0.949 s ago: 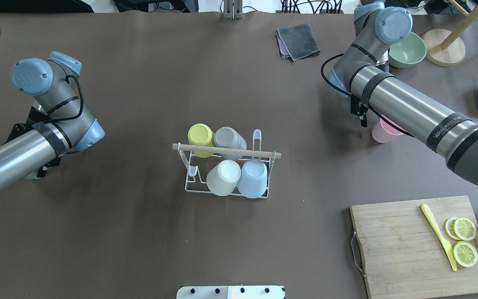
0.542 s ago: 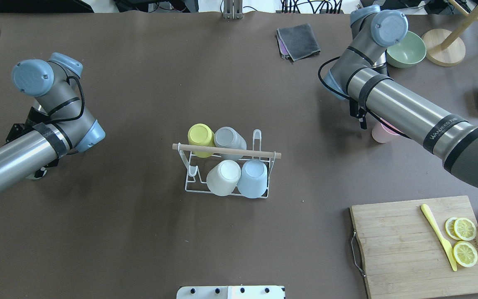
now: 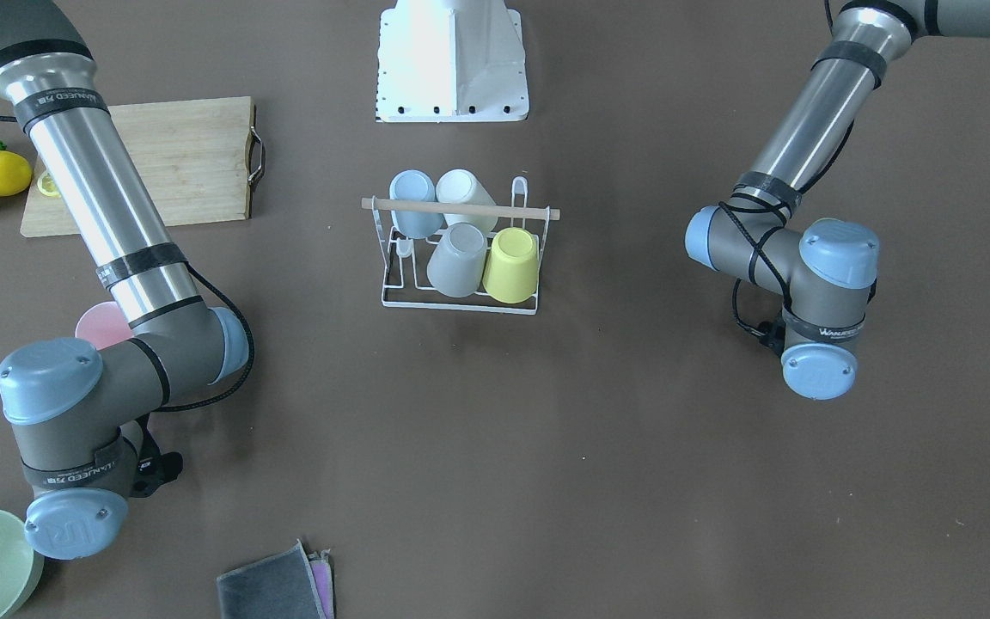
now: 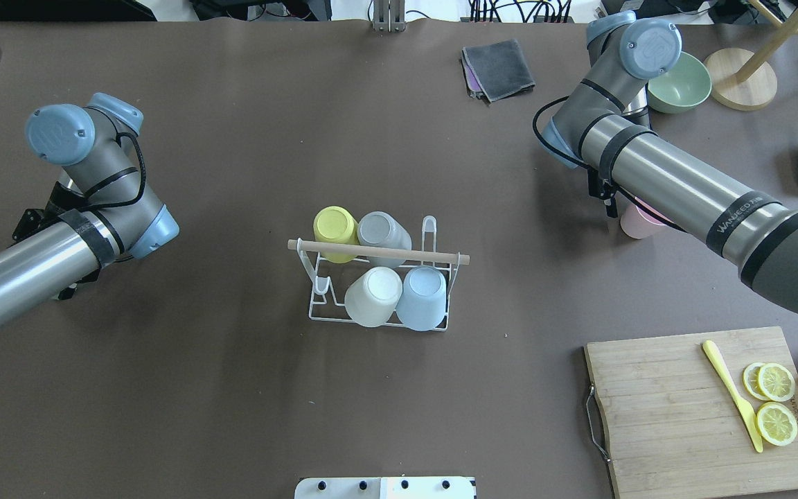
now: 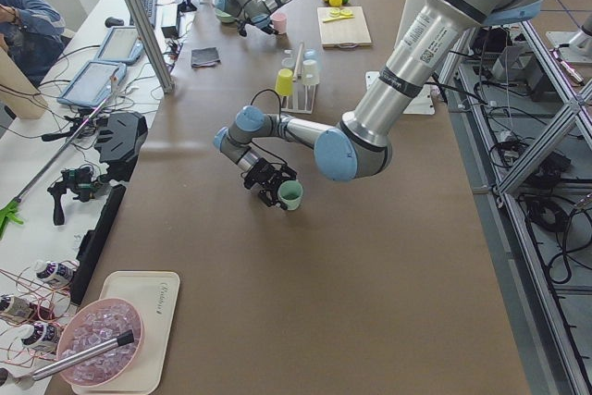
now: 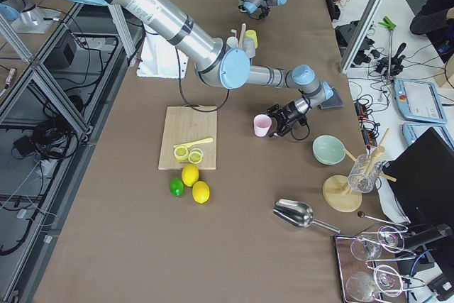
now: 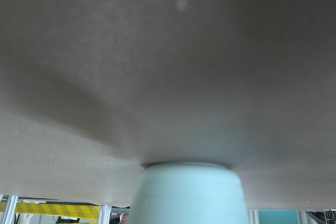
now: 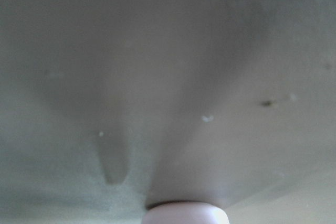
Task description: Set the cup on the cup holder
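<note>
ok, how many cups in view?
6. Four on the cup holder: yellow, grey, white, blue. Pink by the right tool, mint by the left tool. More may be hidden.

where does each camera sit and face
Front-facing: across the table, looking down at the cup holder; left arm on its right, right arm left.
Overhead: behind the robot, looking down; both arms.
Exterior left: table end, looking along; left arm near, by a green cup.
Exterior right: opposite end; right arm near, by a pink cup.
Left wrist: low, facing the green cup; no robot parts.
Right wrist: low, facing the pink cup; no robot parts.
Shared: all exterior views show the cup holder.
</note>
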Robot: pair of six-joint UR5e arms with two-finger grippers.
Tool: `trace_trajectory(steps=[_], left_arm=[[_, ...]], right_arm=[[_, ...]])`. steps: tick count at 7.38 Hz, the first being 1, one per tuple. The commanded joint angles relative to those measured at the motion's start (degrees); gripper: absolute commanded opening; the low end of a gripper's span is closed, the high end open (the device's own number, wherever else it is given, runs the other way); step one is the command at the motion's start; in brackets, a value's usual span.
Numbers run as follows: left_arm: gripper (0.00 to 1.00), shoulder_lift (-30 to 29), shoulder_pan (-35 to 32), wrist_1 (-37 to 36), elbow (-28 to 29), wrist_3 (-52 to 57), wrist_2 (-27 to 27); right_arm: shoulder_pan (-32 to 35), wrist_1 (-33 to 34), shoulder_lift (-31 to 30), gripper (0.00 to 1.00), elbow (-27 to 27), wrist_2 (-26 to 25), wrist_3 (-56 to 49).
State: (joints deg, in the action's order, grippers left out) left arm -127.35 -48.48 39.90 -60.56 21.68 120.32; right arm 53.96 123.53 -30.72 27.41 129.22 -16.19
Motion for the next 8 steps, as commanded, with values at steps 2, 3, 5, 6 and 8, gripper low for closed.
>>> trace_trajectory(steps=[2, 3, 5, 6, 8], left_arm=[[0.98, 0.0, 0.05, 0.0, 0.0, 0.03, -0.96], [0.98, 0.0, 0.31, 0.0, 0.0, 0.03, -0.96], [0.98, 0.0, 0.49, 0.0, 0.0, -0.05, -0.88], [0.98, 0.0, 0.58, 0.0, 0.0, 0.03, -0.96], [0.98, 0.0, 0.84, 0.0, 0.0, -0.05, -0.96]], right_arm=[[-0.09, 0.13, 0.13, 1.0, -0.77, -0.2, -0.86], [-0.09, 1.35, 0.13, 1.0, -0.78, -0.2, -1.73], [-0.17, 3.02, 0.48, 1.0, -0.86, -0.2, -2.27], [-0.26, 3.55, 0.48, 1.0, -0.86, -0.29, -2.27], [-0.96, 3.56, 0.31, 1.0, -0.86, -0.29, -2.18]])
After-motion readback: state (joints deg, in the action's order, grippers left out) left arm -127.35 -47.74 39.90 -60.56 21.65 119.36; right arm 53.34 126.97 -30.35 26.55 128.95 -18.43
